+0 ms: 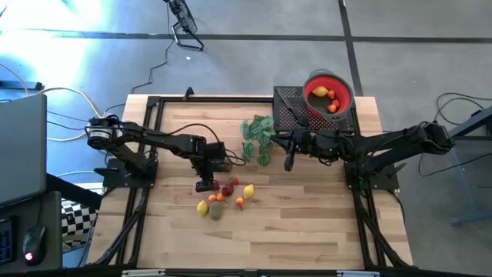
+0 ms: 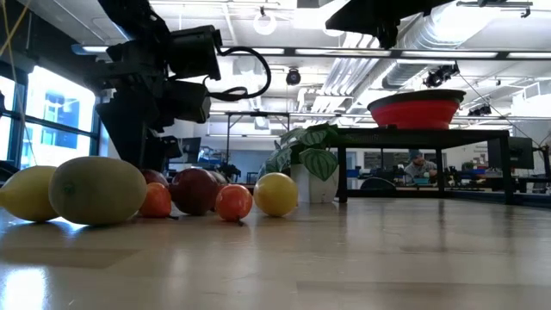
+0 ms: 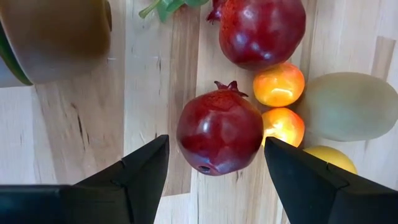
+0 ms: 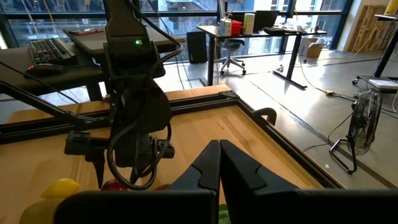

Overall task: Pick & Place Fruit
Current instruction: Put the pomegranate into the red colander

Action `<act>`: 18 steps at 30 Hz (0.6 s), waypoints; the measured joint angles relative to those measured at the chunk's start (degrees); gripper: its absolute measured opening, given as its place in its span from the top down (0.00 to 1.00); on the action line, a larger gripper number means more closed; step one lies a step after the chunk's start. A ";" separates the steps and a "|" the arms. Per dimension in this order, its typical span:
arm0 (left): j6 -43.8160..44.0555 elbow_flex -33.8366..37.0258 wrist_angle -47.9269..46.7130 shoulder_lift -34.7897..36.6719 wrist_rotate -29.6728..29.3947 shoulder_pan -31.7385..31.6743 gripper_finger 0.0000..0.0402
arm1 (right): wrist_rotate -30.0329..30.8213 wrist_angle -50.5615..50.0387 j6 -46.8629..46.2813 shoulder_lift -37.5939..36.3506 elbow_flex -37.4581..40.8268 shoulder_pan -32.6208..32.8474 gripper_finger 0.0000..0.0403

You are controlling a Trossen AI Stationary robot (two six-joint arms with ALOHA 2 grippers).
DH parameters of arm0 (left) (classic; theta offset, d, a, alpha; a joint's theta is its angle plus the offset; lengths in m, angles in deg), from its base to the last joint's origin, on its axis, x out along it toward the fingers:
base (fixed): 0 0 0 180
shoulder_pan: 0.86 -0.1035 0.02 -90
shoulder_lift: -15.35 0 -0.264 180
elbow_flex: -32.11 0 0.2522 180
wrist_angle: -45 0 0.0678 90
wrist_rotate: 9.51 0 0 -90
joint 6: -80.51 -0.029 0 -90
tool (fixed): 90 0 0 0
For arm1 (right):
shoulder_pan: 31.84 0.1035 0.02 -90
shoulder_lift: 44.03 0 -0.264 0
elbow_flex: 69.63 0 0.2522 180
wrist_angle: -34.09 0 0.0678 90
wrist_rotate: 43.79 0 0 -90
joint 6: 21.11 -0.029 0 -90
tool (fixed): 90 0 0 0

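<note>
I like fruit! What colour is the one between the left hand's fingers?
Dark red, a pomegranate. The left wrist view shows it best.

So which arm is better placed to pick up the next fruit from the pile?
Left. The left gripper hangs open directly over the pile, its fingers either side of a dark red fruit. The right gripper is shut, off by the plant sprig, away from the pile.

Open-plan lab: desks, exposed ducting.
</note>
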 joint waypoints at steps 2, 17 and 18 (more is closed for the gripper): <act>0.00 0.00 0.00 0.00 0.00 0.00 0.35 | 0.00 0.00 0.00 0.00 0.00 0.00 1.00; -0.29 0.00 0.03 0.00 0.06 0.00 0.35 | 0.00 0.00 0.00 0.00 0.00 0.02 1.00; -0.63 0.00 0.02 0.00 0.39 0.00 0.35 | 0.00 0.00 0.00 0.00 0.00 0.02 1.00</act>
